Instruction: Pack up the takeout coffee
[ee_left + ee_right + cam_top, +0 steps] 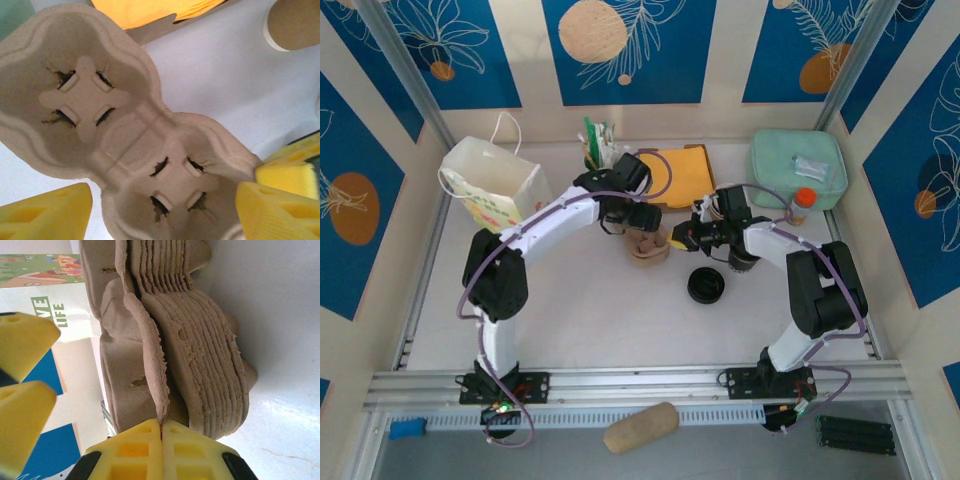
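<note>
A stack of brown pulp cup carriers [648, 250] stands in the middle of the table. My right gripper [161, 427] is shut on the thin edge of the top carrier [150, 355], which is peeled away from the stack [210, 365] beside it. My left gripper [160, 210] hangs open over that top carrier [135, 135], one yellow finger [50, 210] on each side of its near cup well. From above, the left gripper [642, 225] and the right gripper [678, 238] meet at the stack. The takeout coffee is partly in view.
A loose black lid lies in front of the stack. A white paper bag [495, 180] stands at the back left, yellow napkins [685, 175] behind the carriers, and a green container [798, 168] at the back right. A lidless tan cup [295, 22] lies nearby.
</note>
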`<state>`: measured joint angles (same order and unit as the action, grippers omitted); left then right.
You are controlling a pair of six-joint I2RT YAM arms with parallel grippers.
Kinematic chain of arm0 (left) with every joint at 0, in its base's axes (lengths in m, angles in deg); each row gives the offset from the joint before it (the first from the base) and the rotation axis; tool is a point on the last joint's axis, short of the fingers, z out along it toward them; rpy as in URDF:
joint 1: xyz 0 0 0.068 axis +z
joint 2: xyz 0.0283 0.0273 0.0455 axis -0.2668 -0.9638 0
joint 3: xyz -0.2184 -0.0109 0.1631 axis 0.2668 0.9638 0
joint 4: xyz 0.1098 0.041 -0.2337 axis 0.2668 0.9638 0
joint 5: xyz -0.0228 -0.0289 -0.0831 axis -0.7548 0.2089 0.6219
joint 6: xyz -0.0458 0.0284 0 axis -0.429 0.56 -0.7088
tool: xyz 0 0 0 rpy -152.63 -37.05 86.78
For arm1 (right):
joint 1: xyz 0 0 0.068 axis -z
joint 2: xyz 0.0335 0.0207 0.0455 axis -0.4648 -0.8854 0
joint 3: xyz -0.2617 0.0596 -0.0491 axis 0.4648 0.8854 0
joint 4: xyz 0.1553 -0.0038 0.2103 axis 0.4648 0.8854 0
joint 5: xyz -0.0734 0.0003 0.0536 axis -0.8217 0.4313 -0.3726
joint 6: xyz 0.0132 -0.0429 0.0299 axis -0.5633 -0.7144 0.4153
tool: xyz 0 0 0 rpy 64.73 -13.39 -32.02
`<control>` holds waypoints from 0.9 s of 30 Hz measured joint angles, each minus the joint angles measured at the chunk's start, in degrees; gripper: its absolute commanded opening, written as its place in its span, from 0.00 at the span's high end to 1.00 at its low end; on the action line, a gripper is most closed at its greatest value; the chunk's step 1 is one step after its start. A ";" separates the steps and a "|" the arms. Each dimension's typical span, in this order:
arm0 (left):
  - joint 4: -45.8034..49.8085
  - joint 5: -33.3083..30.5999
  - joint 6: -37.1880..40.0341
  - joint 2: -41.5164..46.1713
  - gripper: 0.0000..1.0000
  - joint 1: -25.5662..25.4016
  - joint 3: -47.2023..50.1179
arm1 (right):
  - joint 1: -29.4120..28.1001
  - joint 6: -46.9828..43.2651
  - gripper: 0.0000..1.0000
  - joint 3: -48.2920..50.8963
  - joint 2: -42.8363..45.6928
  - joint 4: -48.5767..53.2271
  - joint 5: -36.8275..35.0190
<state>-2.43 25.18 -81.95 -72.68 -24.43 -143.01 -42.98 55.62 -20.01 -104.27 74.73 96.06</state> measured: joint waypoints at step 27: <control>14.19 -4.15 -7.10 -3.91 0.42 -0.37 -10.45 | -7.67 5.53 1.00 3.08 6.45 -3.82 -6.78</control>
<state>11.75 21.02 -89.06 -76.59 -24.80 -153.46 -50.66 61.15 -16.93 -97.82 70.90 89.29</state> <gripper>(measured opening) 0.592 0.056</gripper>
